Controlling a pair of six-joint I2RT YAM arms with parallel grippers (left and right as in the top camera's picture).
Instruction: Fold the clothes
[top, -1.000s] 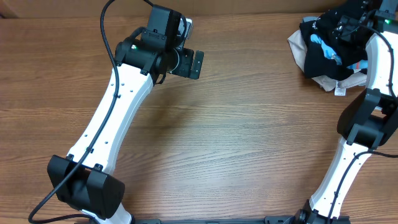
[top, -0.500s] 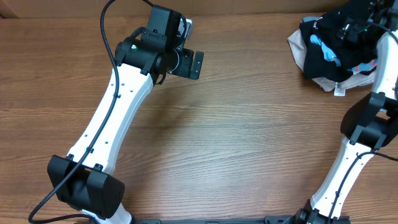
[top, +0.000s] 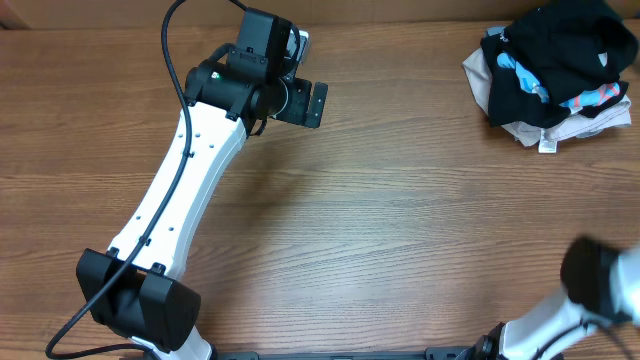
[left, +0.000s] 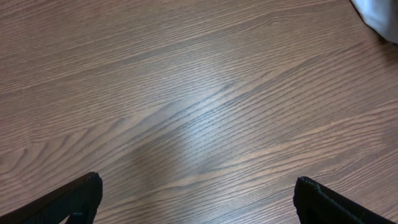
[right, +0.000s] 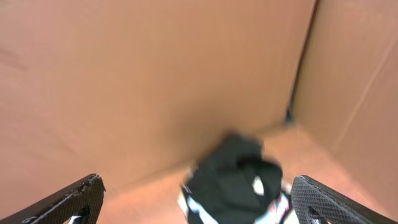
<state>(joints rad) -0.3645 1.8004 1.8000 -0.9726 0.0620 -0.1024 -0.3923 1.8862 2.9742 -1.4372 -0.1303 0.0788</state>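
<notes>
Likely to catch more than one garment: at the far right corner of the wide brown wood-grain table (top: 400, 220), large black soft-fabric polo shirt (top: 555, 45) crumpled in a heap, tangled over a light-blue printed tee (top: 597, 97) and a beige cloth garment (top: 478, 75), all touching. Could lift the whole pile on a deep pinch, or drag the tee along by a fold. Could also miss altogether, with the white-and-black right arm (top: 605, 285) motion-blurred at the near right edge, well apart from the heap. No room to spread the shirt there either, unless carried toward the bare centre.

Only from overhead: the layering of the pile, and the white-and-black left arm (top: 180, 190) reaching to the far edge, its black two-finger left gripper (top: 312, 103) well apart from the clothes. From the left wrist: nothing but bare wood between widely parted fingertips, holding nothing. From the right wrist: black two-finger right gripper (right: 196, 193) spread wide and empty, the shirt small and blurred beyond it, below brown cardboard walls (right: 124, 74) hardly shown overhead
</notes>
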